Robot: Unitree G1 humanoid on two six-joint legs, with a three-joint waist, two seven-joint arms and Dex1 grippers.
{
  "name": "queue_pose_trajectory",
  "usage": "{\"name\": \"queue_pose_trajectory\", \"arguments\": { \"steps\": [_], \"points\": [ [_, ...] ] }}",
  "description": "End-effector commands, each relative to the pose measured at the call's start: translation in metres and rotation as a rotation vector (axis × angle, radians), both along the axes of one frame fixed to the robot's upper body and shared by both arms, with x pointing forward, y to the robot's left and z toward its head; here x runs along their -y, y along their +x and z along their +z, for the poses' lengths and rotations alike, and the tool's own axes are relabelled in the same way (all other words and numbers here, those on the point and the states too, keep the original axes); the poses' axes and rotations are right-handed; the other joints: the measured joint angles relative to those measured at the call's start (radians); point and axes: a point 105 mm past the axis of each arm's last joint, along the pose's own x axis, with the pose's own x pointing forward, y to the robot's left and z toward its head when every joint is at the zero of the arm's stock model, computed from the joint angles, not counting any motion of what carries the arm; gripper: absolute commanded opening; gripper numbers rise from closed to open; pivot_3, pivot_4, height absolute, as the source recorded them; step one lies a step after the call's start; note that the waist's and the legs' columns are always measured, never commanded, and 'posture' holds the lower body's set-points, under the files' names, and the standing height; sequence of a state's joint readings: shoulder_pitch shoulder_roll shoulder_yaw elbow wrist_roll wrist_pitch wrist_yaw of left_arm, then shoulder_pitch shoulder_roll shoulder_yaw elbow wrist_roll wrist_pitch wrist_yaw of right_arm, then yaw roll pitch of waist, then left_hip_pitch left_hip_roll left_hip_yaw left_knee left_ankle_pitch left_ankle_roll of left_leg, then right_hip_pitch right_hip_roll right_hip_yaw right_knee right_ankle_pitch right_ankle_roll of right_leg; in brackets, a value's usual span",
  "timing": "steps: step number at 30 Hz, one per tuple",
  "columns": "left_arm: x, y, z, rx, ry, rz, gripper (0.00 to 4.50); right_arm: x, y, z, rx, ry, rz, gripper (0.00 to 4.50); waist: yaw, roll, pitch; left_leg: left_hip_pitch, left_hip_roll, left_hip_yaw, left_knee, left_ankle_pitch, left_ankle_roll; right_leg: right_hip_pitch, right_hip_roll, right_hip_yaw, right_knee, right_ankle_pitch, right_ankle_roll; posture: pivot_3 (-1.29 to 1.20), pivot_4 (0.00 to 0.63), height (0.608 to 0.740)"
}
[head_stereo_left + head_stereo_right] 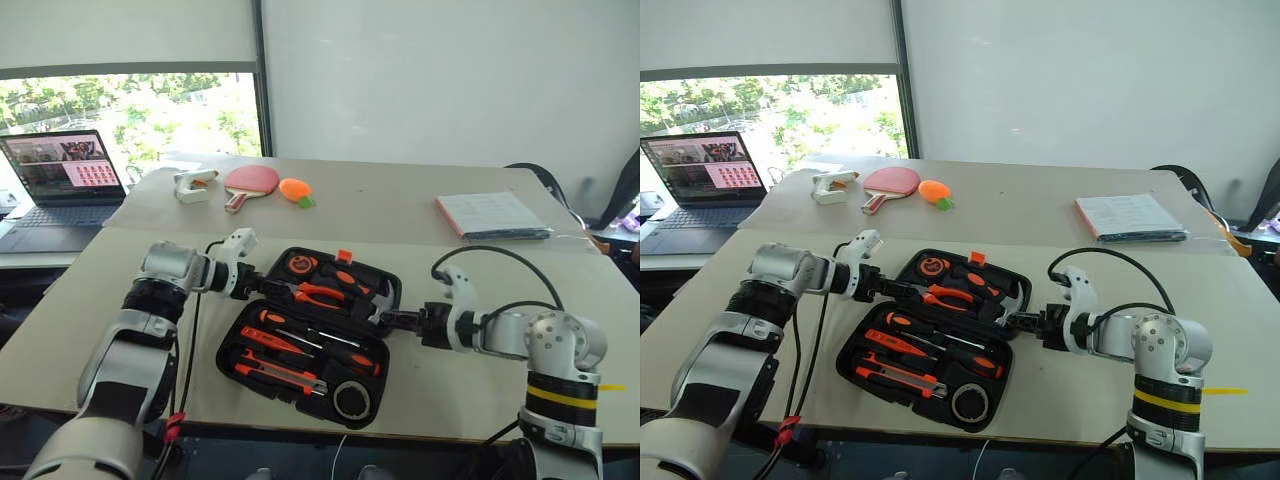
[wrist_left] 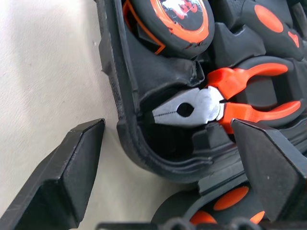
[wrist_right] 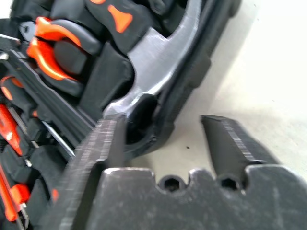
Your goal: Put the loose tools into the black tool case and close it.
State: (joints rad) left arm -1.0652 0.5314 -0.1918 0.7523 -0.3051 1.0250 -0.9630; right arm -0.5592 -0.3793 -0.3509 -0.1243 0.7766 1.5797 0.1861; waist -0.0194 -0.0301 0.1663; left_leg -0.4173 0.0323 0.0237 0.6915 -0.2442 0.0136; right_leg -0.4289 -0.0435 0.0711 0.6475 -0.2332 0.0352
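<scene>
Two end effectors flank the open black tool case (image 1: 300, 335) on the tabletop (image 1: 470, 270). My left end effector (image 1: 262, 284), fingers apart, straddles its far-left rim by the pliers (image 2: 225, 98). My right end effector (image 1: 392, 321), fingers apart, straddles its right rim by the hammer (image 3: 163, 57).

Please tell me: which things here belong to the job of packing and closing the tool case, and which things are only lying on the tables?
For the job:
- black tool case, open
- screwdrivers in it
- left hand
- right hand

Only lying about:
- laptop
- red paddle
- papers
</scene>
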Motion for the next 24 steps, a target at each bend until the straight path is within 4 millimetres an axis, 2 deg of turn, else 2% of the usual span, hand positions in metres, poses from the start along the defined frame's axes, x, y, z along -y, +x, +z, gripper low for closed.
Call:
{"name": "queue_pose_trajectory", "arguments": {
  "steps": [1,2,5,8,9,10,16,19,24],
  "points": [
    [0.004,0.004,0.015,0.032,-0.023,-0.013,3.11,0.001,0.008,0.01,0.052,-0.009,-0.003,1.36,-0.001,0.0,0.0,0.0,0.0,0.0,0.0,0.0,0.0,0.0,0.0,0.0,0.0,0.0,0.0,0.0,0.15,0.737],
    [0.003,0.004,0.015,0.025,-0.029,-0.009,2.63,0.001,0.008,0.009,0.054,-0.014,-0.002,0.92,-0.001,0.0,0.0,0.0,0.0,0.0,0.0,0.0,0.0,0.0,0.0,0.0,0.0,0.0,0.0,0.0,0.15,0.737],
    [-0.001,0.003,0.019,0.02,-0.048,-0.005,1.63,0.001,0.009,0.009,0.06,-0.018,0.002,0.03,0.001,0.0,0.0,0.0,0.0,0.0,0.0,0.0,0.0,0.0,0.0,0.0,0.0,0.0,0.0,0.0,0.15,0.737],
    [-0.006,0.003,0.02,0.014,-0.052,0.005,0.67,0.001,0.009,0.008,0.069,-0.026,0.011,0.0,0.002,0.0,0.0,0.0,-0.001,-0.001,0.002,0.0,0.0,0.002,-0.001,0.0,0.0,0.001,0.001,0.0,0.15,0.737],
    [-0.007,0.003,0.02,0.014,-0.05,0.004,0.2,0.001,0.009,0.008,0.071,-0.029,0.015,0.0,0.003,0.0,0.0,0.0,-0.001,-0.001,0.002,0.0,0.0,0.002,-0.001,0.0,0.0,0.001,0.002,0.0,0.15,0.737],
    [-0.008,0.002,0.02,0.014,-0.05,0.004,0.03,0.001,0.009,0.008,0.072,-0.03,0.017,0.0,0.001,0.0,0.0,0.001,-0.001,-0.001,0.002,0.0,0.0,0.002,-0.001,0.0,0.0,0.001,0.002,0.0,0.15,0.737],
    [-0.007,-0.001,0.02,0.005,-0.073,-0.007,0.03,-0.005,0.009,0.012,0.116,-0.039,0.053,0.0,-0.002,0.0,0.0,0.002,0.0,-0.001,0.002,0.0,0.0,0.003,0.0,0.0,0.0,0.001,0.002,0.0,0.15,0.737],
    [-0.003,-0.002,0.02,0.023,-0.082,-0.028,0.03,-0.007,0.015,0.021,0.205,-0.061,0.063,0.0,-0.004,0.0,0.0,0.002,0.0,-0.001,0.002,0.0,0.0,0.003,0.0,0.0,0.0,0.001,0.002,0.0,0.15,0.737],
    [0.007,0.0,0.031,0.115,-0.142,-0.048,0.03,-0.005,0.025,0.039,0.376,-0.099,0.05,0.0,-0.002,0.0,0.0,0.001,-0.001,-0.001,0.002,0.0,0.0,0.002,0.0,0.0,0.0,0.001,0.002,0.0,0.15,0.737]
  ]
}}
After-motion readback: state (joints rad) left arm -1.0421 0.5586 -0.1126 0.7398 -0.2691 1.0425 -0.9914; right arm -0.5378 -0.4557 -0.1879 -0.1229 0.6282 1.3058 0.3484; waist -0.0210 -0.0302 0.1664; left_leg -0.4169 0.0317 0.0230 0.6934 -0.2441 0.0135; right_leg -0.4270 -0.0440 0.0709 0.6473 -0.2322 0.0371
